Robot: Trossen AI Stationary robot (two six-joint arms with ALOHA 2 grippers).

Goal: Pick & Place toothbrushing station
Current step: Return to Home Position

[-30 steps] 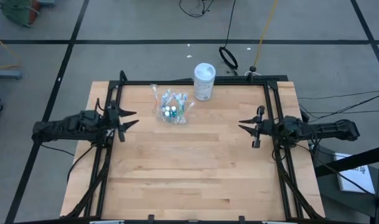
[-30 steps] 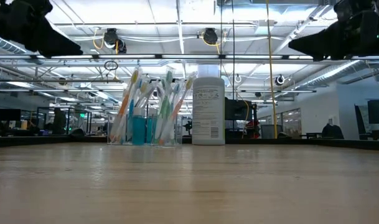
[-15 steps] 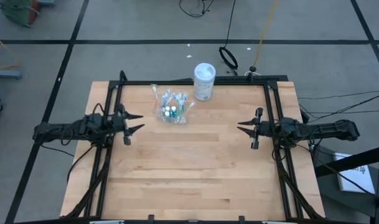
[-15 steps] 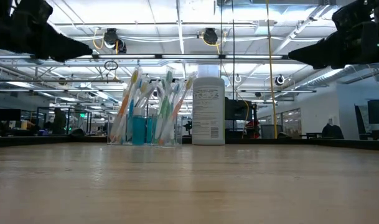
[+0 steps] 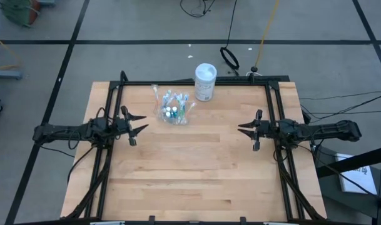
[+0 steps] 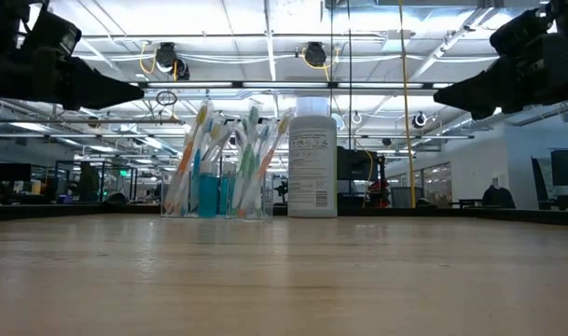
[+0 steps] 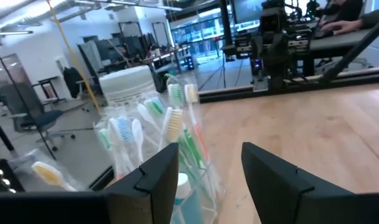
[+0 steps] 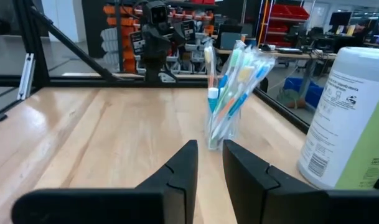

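Note:
A small clear cup point(image 5: 172, 115) point(image 6: 218, 198) stands on its base on the wooden table, left of the middle and toward the far edge. Pastel toothbrushes point(image 6: 229, 149) point(image 7: 170, 127) point(image 8: 229, 78) and small white-capped bottles of blue liquid stand inside it. My left gripper point(image 5: 142, 123) point(image 7: 211, 171) hovers open above the table, just left of and nearer than the cup, pointing level toward it. My right gripper point(image 5: 239, 129) point(image 8: 210, 158) hovers at the table's right, pointing level toward the cup, its fingers a narrow gap apart with nothing between them.
A taller white cylindrical container point(image 5: 205, 81) point(image 6: 312, 166) point(image 8: 348, 124) stands just right of the cup, at the far edge. A black frame rail point(image 5: 196, 82) runs along the far side. The bare wooden tabletop point(image 5: 190, 169) stretches across the middle and near side.
My left gripper has moved down and toward the table's right, closer to the cup, while levelling out. My right gripper has sunk a little and rolled slightly. Neither gripper's opening has changed, and the cup has not moved.

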